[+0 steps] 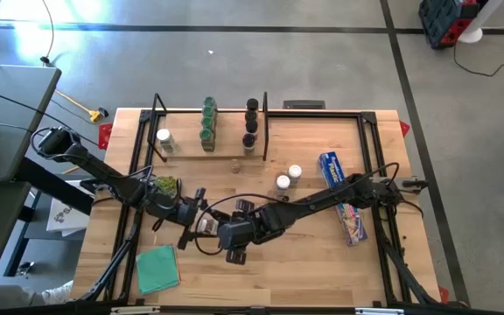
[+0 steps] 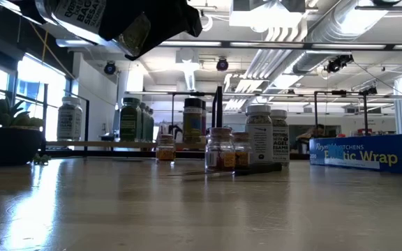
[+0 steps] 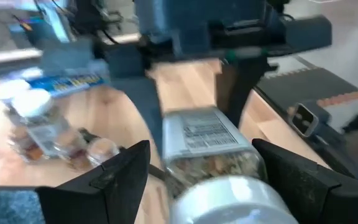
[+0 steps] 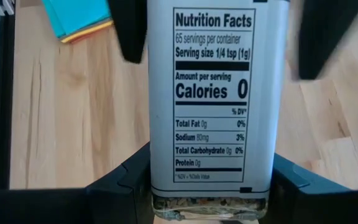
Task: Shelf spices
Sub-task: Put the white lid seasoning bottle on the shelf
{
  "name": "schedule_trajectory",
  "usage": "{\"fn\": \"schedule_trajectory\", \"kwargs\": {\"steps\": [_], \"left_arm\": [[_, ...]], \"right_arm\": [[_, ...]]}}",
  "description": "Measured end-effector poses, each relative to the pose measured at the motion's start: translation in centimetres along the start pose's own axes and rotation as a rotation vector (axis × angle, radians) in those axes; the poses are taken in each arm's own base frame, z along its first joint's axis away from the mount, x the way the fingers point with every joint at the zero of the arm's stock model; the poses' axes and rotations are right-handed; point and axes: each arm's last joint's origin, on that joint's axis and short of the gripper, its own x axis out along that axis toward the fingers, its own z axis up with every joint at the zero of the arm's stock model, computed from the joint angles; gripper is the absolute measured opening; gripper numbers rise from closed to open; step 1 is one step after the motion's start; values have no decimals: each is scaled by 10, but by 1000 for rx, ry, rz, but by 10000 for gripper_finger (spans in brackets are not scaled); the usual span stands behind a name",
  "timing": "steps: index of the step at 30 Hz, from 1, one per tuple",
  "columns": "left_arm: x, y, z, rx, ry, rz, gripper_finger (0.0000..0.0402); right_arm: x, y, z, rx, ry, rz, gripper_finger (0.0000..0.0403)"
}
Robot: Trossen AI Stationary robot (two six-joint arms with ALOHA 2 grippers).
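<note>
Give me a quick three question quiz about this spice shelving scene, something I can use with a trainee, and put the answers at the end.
1. True or false: the right gripper is shut on the spice jar.
2. What lies on the table's near-left corner, by the left arm? A) a teal cloth B) a knife C) a bowl
3. Fill in: the blue wrap box lies on the table's ____ side in the high view.

Key: 1 true. 2 A, the teal cloth. 3 right.
</note>
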Motion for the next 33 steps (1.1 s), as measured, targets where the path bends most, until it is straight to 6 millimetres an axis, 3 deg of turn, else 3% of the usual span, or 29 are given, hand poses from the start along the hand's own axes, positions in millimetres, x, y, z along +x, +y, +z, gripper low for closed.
{"fn": "schedule_trajectory", "kwargs": {"steps": [13,19,26,30,33], "left_arm": [[2,7,-4,-92,50,-31,225],[0,8,-3,-17,78,-16,192],[-15,19,30,55,196,-17,192],[-39,34,69,122,283,10,192],[-67,57,101,139,395,123,192]], "right_arm": [[0,-1,2,-5,-23,-4,183],[0,-2,4,3,-38,-19,184],[-17,-5,12,-14,-86,-19,270],[-52,-9,18,-61,-166,-83,282],[-77,-11,19,-88,-192,-105,283]]}}
